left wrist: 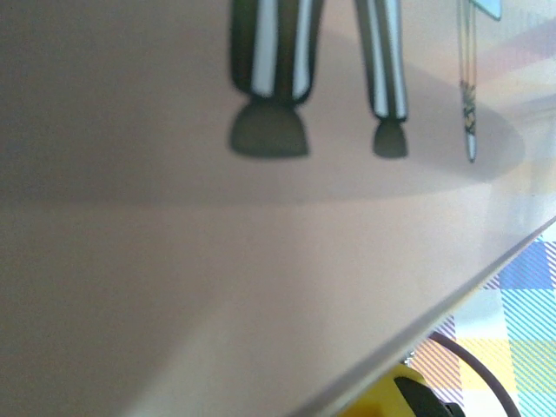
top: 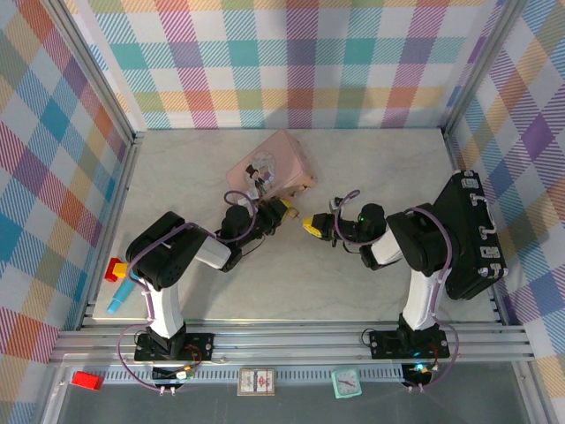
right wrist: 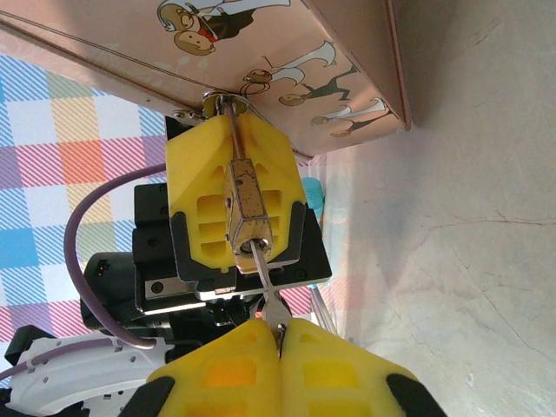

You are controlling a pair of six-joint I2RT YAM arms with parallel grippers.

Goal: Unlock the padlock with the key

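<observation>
The small brass padlock point(right wrist: 246, 205) is clamped between the yellow fingers point(right wrist: 195, 174) of my left gripper point(right wrist: 233, 139), which is shut on it. Its silvery shackle point(right wrist: 223, 102) passes through the hasp at the edge of the pink tin point(right wrist: 287, 52). The thin grey key point(right wrist: 265, 282) has its blade in the keyhole on the padlock's underside. My right gripper point(right wrist: 280, 337) is shut on the key's head. From above, the left gripper point(top: 281, 210) and right gripper point(top: 309, 225) meet tip to tip just in front of the tin point(top: 269, 166). The tin's lid point(left wrist: 261, 261) lies close against the left wrist camera.
A black case point(top: 472, 234) stands against the right wall. A blue pen-like stick point(top: 119, 300) and a red block point(top: 115, 269) lie at the table's left edge. Small items, among them a mint clock point(top: 346, 382), sit on the front rail.
</observation>
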